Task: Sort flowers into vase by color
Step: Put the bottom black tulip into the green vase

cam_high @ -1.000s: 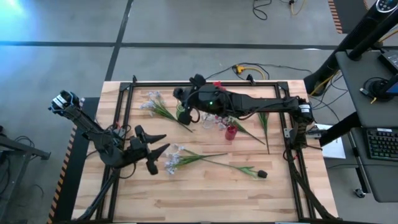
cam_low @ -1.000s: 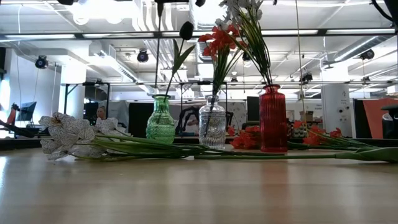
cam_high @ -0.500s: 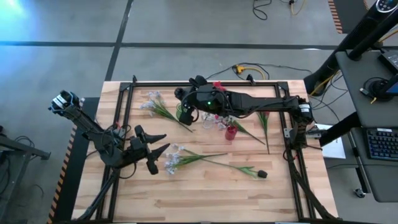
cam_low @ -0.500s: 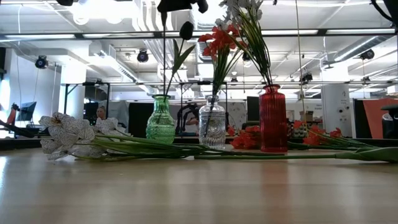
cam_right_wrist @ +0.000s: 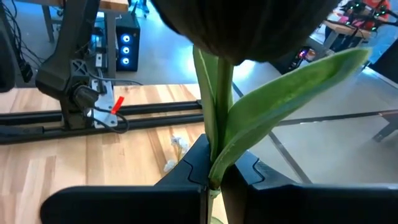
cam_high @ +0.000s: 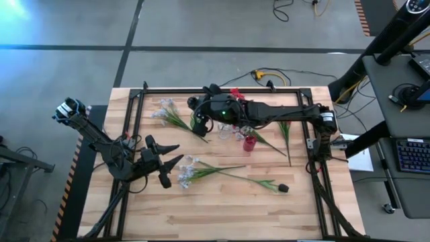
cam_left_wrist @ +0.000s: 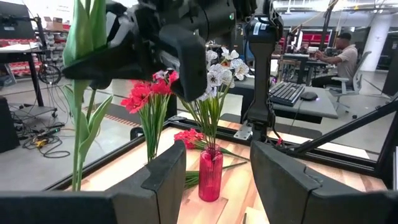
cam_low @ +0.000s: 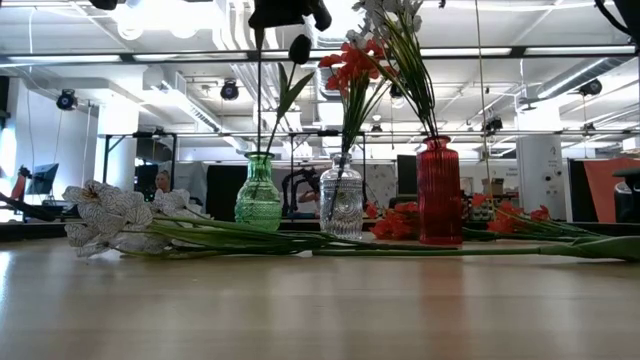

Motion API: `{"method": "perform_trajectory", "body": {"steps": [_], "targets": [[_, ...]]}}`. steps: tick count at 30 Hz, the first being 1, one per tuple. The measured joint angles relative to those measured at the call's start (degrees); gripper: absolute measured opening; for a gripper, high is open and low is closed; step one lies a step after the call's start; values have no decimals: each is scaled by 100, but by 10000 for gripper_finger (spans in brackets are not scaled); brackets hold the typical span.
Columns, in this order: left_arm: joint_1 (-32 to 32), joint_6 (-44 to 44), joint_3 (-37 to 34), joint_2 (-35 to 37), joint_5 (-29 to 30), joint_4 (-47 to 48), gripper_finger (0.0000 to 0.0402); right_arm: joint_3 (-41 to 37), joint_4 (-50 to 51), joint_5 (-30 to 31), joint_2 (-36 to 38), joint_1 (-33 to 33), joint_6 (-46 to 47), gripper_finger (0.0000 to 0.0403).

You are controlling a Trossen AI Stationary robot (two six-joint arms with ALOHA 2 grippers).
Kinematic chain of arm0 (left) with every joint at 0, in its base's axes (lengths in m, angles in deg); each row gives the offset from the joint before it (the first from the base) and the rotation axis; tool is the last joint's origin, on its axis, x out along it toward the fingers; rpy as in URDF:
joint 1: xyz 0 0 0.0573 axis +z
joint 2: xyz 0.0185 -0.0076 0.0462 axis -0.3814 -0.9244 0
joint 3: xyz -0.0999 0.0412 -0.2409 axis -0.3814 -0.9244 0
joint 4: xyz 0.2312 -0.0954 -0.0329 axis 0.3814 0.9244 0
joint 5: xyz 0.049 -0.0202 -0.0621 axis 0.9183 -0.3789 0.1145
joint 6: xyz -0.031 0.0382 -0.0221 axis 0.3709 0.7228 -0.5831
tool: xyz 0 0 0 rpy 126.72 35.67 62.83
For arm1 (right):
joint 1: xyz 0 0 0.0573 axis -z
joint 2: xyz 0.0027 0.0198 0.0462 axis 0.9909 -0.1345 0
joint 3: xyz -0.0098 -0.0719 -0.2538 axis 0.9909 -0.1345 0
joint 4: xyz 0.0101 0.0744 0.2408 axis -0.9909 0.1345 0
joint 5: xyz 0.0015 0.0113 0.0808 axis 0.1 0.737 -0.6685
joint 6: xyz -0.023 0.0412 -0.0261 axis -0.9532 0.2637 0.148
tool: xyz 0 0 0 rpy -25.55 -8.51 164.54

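Note:
My right gripper [cam_high: 198,114] hangs over the green vase [cam_low: 258,190], shut on a dark-budded flower [cam_right_wrist: 249,25]. The clear vase [cam_low: 342,200] holds red blossoms [cam_low: 352,62]. The red vase [cam_low: 439,190] holds pale blue-white blossoms, and a second dark bud [cam_low: 300,48] stands above the green vase. Pale sprays [cam_high: 166,111] [cam_high: 189,172] and a dark-budded stem [cam_high: 283,188] lie flat on the table. My left gripper [cam_high: 176,155] waits open at the near left, level, touching nothing. My right gripper pinches the flower's green stem [cam_right_wrist: 213,163] between its two fingers, just below the dark bud, where a leaf [cam_right_wrist: 286,87] branches off. The fingers come about level from the table's right, across the upright stem. The stem [cam_low: 259,110] hangs straight down to the green vase's mouth.
The three vases stand close together at the table's far middle. More red blossoms [cam_low: 395,220] and green stems [cam_high: 285,134] lie behind and right of them. A dark frame rail [cam_high: 138,114] runs around the tabletop. Bare wood lies along the near edge [cam_high: 222,215].
My right gripper has come down a little over the green vase with the dark-budded flower, entering the top of the low view. The stem stays upright. The flower standing in the green vase has kept still.

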Motion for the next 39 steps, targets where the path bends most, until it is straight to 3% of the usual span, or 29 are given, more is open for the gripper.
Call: {"method": "perform_trajectory", "body": {"steps": [26, 39], "targets": [[1, 1, 0, 0, 21, 33, 163, -440, -405, -81, 0, 185, 242, 13], [2, 1, 2, 0, 20, 81, 163, -440, -653, -259, -381, 346, 373, 13]]}}
